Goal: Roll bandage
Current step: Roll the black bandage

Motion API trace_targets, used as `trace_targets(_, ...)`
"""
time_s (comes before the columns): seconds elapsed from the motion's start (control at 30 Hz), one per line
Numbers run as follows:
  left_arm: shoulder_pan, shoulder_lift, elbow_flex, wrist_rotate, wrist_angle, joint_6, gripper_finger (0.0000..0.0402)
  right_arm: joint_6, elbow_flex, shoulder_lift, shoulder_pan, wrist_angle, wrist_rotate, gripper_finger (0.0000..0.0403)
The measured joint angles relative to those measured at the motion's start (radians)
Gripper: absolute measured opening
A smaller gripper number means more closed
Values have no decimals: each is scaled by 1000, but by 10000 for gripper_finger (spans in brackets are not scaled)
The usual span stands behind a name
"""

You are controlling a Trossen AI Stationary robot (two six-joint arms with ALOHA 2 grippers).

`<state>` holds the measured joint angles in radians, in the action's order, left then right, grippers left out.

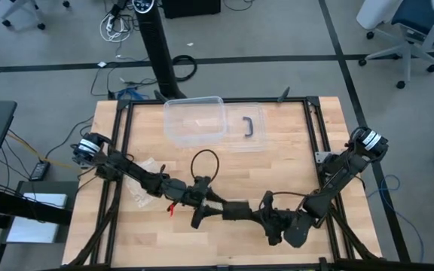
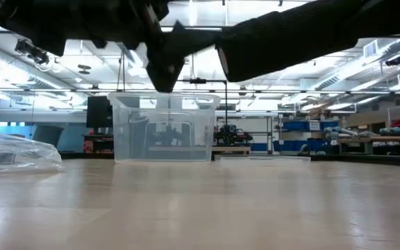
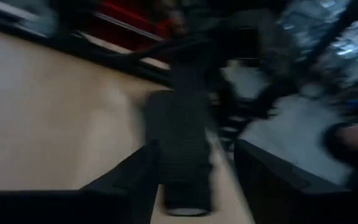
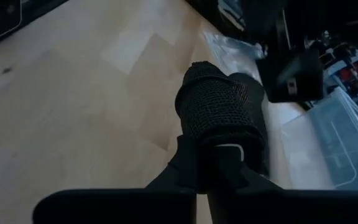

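The black bandage (image 1: 228,209) spans the gap between my two grippers near the table's front middle. My right gripper (image 1: 253,213) is shut on its rolled end (image 4: 219,109). My left gripper (image 1: 200,212) is open. The flat strip (image 3: 185,143) runs between its fingers, close along one finger (image 3: 135,177) and with a gap to the other (image 3: 272,180). I cannot tell whether it touches. In the low view both arms are above the tabletop. My right gripper pinches the bandage's rolled end (image 4: 213,140) between its two fingers, which come level from the table's right side. The roll sticks out past the fingertips and is clear of the table. The strip runs on from it toward my left gripper.
A clear plastic box (image 1: 194,120) stands at the far middle, and its lid with a black handle (image 1: 251,126) lies beside it. A crinkly clear bag (image 1: 143,184) lies at the left under my left arm. A black cable loop (image 1: 204,162) rises from the left arm.
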<state>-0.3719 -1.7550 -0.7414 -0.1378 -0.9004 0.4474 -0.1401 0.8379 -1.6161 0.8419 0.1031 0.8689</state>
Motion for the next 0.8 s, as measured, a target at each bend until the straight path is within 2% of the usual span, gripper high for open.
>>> trace_targets(0.1, 6, 19, 2, -96, 69, -71, 220, 11, 0, 0, 7, -3, 10, 8)
trace_targets(0.17, 12, 36, 2, -115, 83, -80, 224, 15, 0, 0, 7, -5, 10, 8)
trace_targets(0.4, 39, 30, -1, 61, 58, 64, 230, 9, 0, 0, 4, -4, 9, 8)
trace_targets(0.63, 65, 29, -1, 99, 53, 106, 226, 1, 0, 0, 1, -1, 2, 8)
trace_targets(0.8, 67, 29, -1, 99, 62, 101, 188, -2, 0, 0, 1, 2, 1, 8)
